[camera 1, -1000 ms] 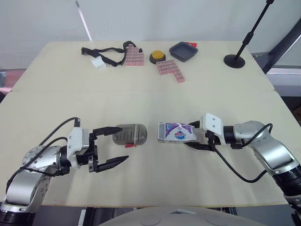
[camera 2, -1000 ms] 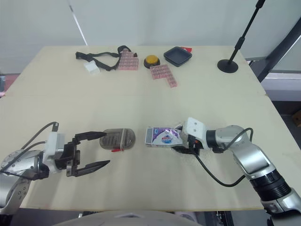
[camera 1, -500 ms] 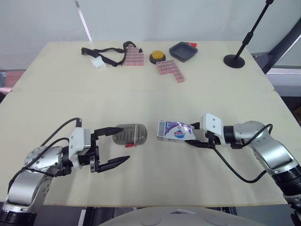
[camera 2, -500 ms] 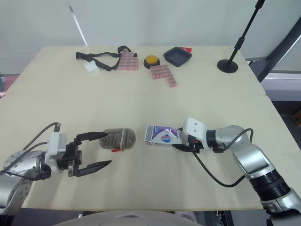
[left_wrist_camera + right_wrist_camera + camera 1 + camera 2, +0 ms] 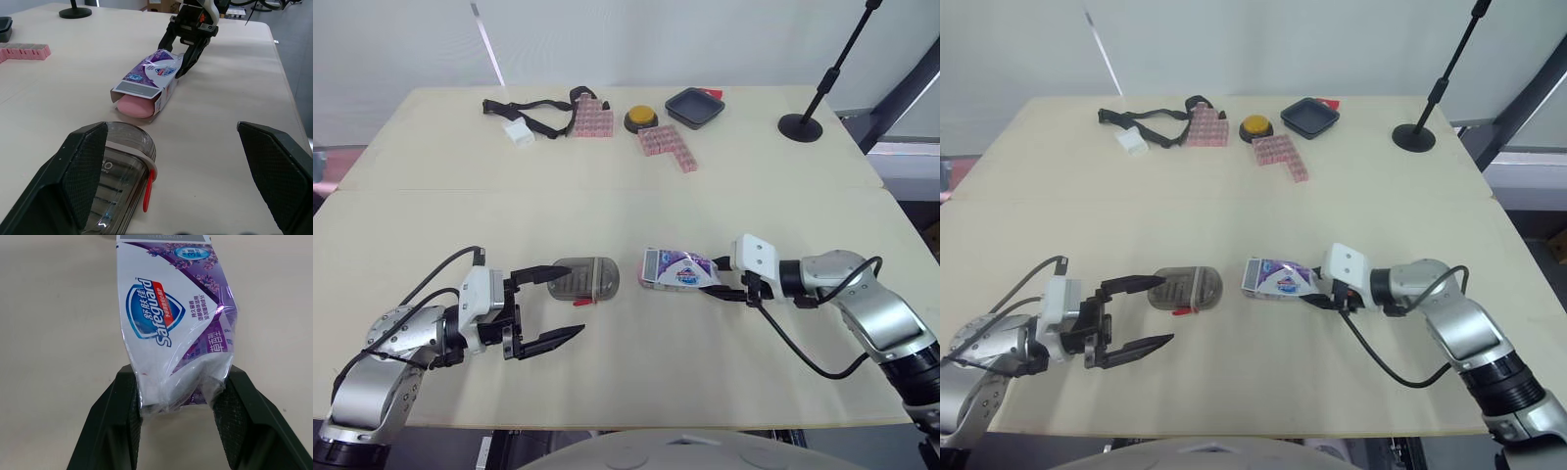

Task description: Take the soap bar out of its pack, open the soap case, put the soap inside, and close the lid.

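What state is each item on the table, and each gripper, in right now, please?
Purple-and-white soap pack: one end open, other end pinched.
Pink soap bar: poking out of the pack's open end.
Smoky translucent plastic soap case: lid closed.
Left gripper: open, empty.
Right gripper: shut on soap pack.

Soap pack: glossy printed carton, creased. Soap bar: smooth matt pink. Soap case: smoky clear plastic, glossy, ribbed. Counter: pale, matt, smooth. My left pincer fingers: matt black plastic.
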Tool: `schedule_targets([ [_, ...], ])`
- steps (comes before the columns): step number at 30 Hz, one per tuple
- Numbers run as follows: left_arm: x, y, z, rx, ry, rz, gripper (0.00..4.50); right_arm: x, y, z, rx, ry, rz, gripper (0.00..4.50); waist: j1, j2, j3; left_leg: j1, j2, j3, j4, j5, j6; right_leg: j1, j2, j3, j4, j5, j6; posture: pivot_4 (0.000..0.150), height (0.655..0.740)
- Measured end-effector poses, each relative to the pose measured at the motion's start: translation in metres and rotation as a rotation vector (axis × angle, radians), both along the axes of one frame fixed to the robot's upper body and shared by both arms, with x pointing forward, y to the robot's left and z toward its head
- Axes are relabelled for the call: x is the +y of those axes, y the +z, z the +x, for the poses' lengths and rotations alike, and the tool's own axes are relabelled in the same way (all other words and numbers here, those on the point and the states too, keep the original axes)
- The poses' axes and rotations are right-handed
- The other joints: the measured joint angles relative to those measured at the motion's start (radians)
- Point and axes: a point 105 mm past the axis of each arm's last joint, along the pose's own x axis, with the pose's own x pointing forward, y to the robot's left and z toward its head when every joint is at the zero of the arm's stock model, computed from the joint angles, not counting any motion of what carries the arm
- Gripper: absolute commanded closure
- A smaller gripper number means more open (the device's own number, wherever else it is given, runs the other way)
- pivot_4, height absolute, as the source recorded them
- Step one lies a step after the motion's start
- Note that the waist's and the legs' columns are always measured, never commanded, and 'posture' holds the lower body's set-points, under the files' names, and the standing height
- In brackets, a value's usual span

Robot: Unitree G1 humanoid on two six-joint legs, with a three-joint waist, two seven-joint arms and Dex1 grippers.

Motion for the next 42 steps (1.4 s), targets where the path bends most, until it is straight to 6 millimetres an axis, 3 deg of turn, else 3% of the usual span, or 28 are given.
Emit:
schedule_targets([
  [10, -0.001, 0.001, 0.001, -0.014, -0.009, 0.005, 0.00, -0.034, 0.021, 0.000, -0.054, 0.047, -0.126, 2.46, 0.000, 0.000, 0.000, 0.000, 0.000, 0.000, 0.000, 0.000, 0.000, 0.000, 0.000, 0.000, 0.000, 0.000, 0.000, 0.150, 0.7400],
  [33, -0.002, 0.001, 0.002, -0.018, -0.030, 0.024, 0.00, -0.071, 0.025, -0.004, -0.045, 0.057, -0.213, 2.46, 0.002, 0.000, 0.000, -0.005, 0.000, 0.000, 0.002, 0.000, 0.001, 0.000, 0.000, 0.000, 0.001, 0.000, 0.000, 0.150, 0.7400],
  [38, -0.002, 0.000, 0.001, -0.016, -0.039, 0.028, 0.00, -0.098, 0.027, -0.009, -0.020, -0.001, -0.253, 2.46, 0.009, 0.000, 0.000, -0.006, 0.000, 0.000, 0.002, 0.000, 0.002, 0.000, 0.000, 0.000, 0.001, 0.000, 0.000, 0.150, 0.7400],
  [42, -0.002, 0.001, 0.002, -0.016, -0.046, 0.032, 0.00, -0.134, 0.035, -0.018, 0.026, -0.074, -0.273, 2.46, 0.008, 0.000, 0.000, -0.006, 0.000, 0.000, 0.003, 0.000, 0.002, 0.000, 0.000, 0.000, 0.001, 0.000, 0.000, 0.150, 0.7400],
])
